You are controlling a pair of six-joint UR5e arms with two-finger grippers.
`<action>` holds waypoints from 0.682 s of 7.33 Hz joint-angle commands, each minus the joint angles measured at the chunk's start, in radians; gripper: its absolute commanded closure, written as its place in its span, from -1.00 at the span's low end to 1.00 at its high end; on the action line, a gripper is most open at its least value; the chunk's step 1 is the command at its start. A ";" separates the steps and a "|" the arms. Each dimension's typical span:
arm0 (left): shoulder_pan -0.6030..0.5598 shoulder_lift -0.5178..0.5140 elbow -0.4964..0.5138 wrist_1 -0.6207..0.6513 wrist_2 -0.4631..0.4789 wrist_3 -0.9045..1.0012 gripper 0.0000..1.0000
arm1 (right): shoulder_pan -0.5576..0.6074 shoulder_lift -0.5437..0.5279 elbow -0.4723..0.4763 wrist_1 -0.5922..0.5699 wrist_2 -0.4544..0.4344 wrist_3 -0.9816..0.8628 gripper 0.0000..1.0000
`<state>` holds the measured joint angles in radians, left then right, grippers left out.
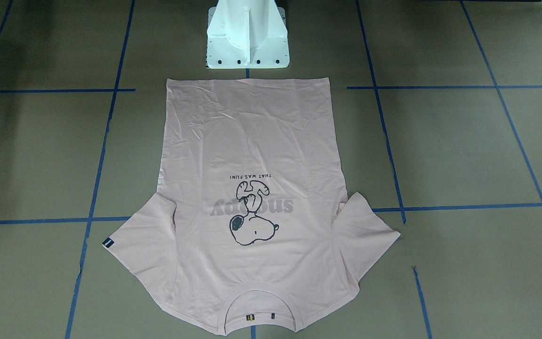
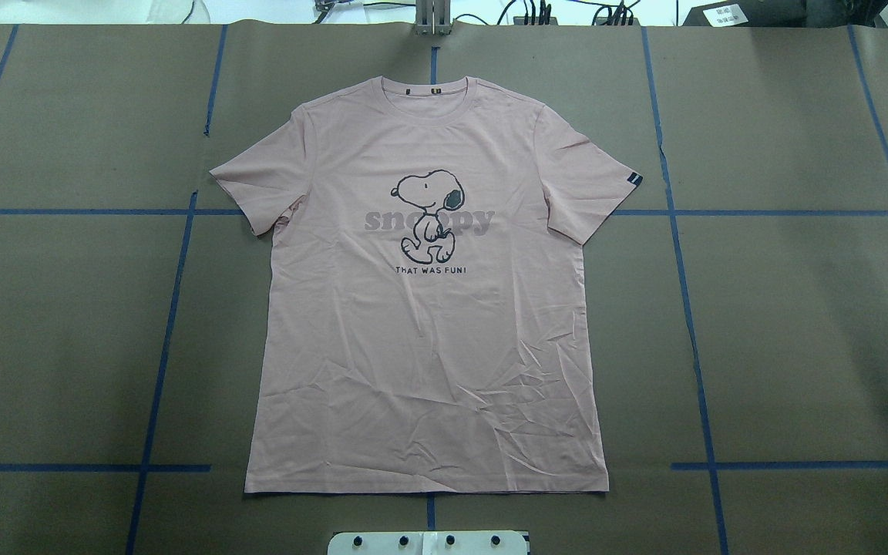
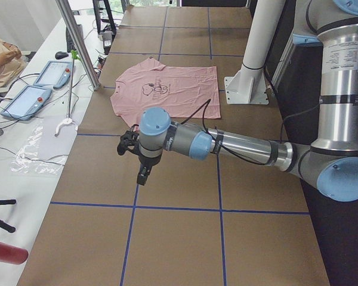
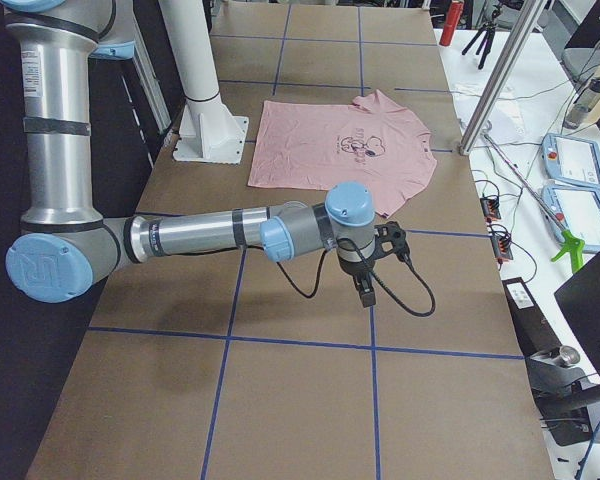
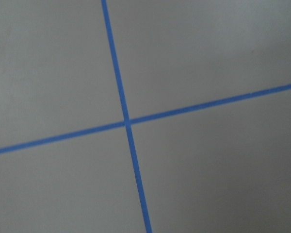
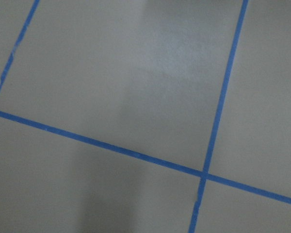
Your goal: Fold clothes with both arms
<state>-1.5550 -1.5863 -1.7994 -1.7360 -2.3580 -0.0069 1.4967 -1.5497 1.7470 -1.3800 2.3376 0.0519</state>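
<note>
The table [image 2: 798,347] is a wide brown surface divided by blue tape lines [image 2: 691,308], and at its middle lies the T-shirt [image 2: 428,347], flat and with the print upward. Its collar [image 2: 432,96] points away from the robot and comes near to the far edge of the table, while its hem [image 2: 428,489] lies just beside the white pedestal base [image 1: 247,42]. Both sleeves are spread out and no part is turned over, so you can judge that no fold is made yet and the whole work is left. The left arm [image 3: 244,146] reaches out over bare table on its own side, well apart from the shirt, and the right arm [image 4: 210,235] does the same on the other side. The left gripper [image 3: 144,173] and the right gripper [image 4: 363,290] hang above the surface and carry nothing; if the fingers are wide or narrow, you cannot tell from these side views, and the wrist cameras show only tape and table. There is much open room at both sides of the shirt, but little room at the collar and at the hem, so approaching from the sleeves seems easier.
</note>
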 commanded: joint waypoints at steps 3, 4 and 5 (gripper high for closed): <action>0.018 -0.153 0.075 -0.331 -0.012 -0.163 -1.00 | -0.217 0.222 -0.011 0.091 -0.082 0.568 -0.99; 0.027 -0.155 0.074 -0.342 -0.012 -0.192 -1.00 | -0.310 0.259 -0.017 0.116 -0.187 0.691 -0.94; 0.061 -0.152 0.066 -0.382 -0.010 -0.200 -1.00 | -0.384 0.276 -0.049 0.168 -0.267 0.742 -0.85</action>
<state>-1.5231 -1.7385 -1.7286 -2.0755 -2.3693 -0.1843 1.2114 -1.3065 1.7251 -1.2664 2.1731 0.6888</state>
